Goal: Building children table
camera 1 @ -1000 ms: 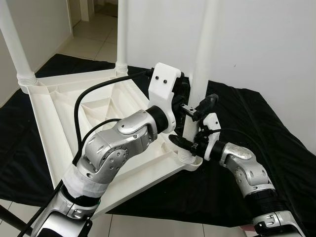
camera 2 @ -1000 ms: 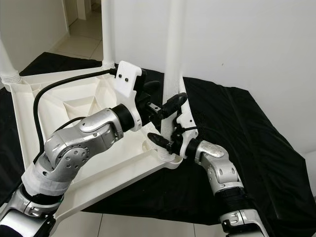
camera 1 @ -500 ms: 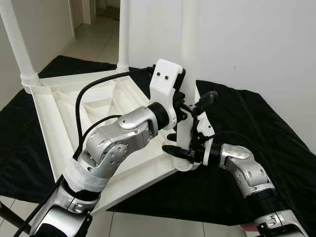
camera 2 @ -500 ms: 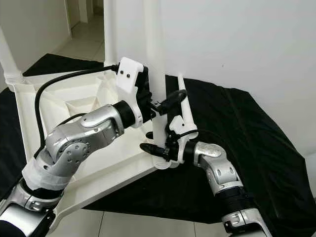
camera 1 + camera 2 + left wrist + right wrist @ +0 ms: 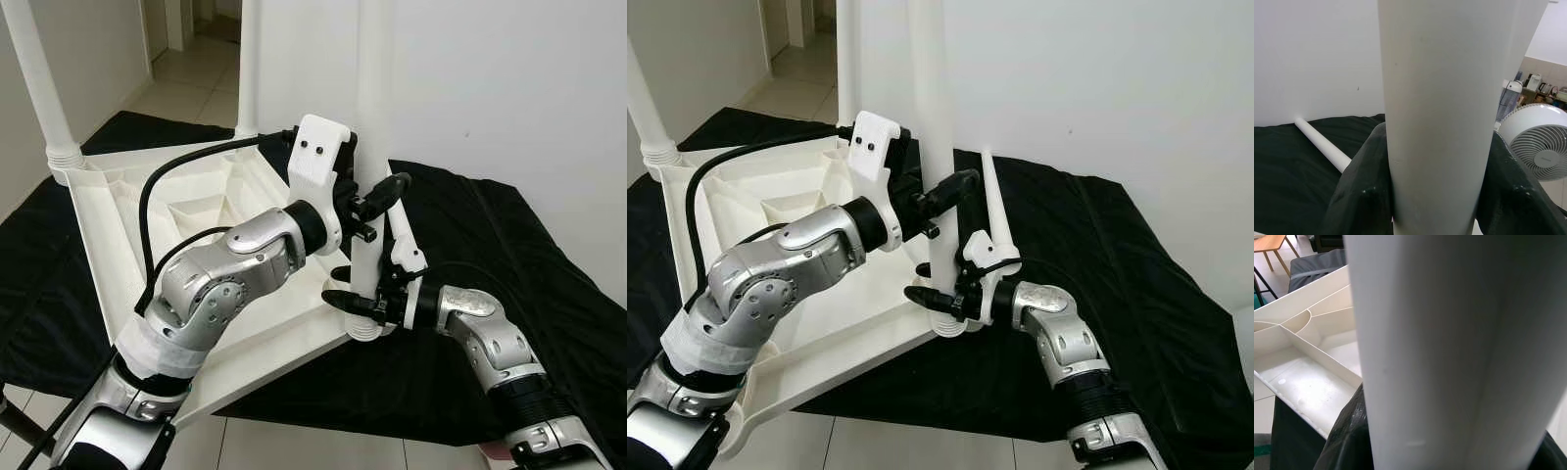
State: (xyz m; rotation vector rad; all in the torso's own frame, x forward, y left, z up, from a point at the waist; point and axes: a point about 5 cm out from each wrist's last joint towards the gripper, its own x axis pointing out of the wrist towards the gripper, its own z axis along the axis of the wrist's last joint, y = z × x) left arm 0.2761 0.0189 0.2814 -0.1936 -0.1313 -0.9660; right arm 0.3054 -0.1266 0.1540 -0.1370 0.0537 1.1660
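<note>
left eye view: white plastic table leg (image 5: 370, 147), upright at near corner of upturned white ribbed plastic tabletop (image 5: 118, 225); left pincer (image 5: 377, 196) and right pincer (image 5: 345, 287) clamped on it. two legs (image 5: 44, 88) fitted, one loose white tube (image 5: 996, 211) on black cloth (image 5: 509, 255).

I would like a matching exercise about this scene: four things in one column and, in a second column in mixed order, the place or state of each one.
Things:
1. left pincer
2. right pincer
3. loose white leg
4. white fan

Places or states:
A. lies on the black cloth
B. stands in the background of the left wrist view
C. holds the upright leg higher up
D. grips the upright leg low, near the corner socket of the upturned table top

Pairs: 1-C, 2-D, 3-A, 4-B
</note>
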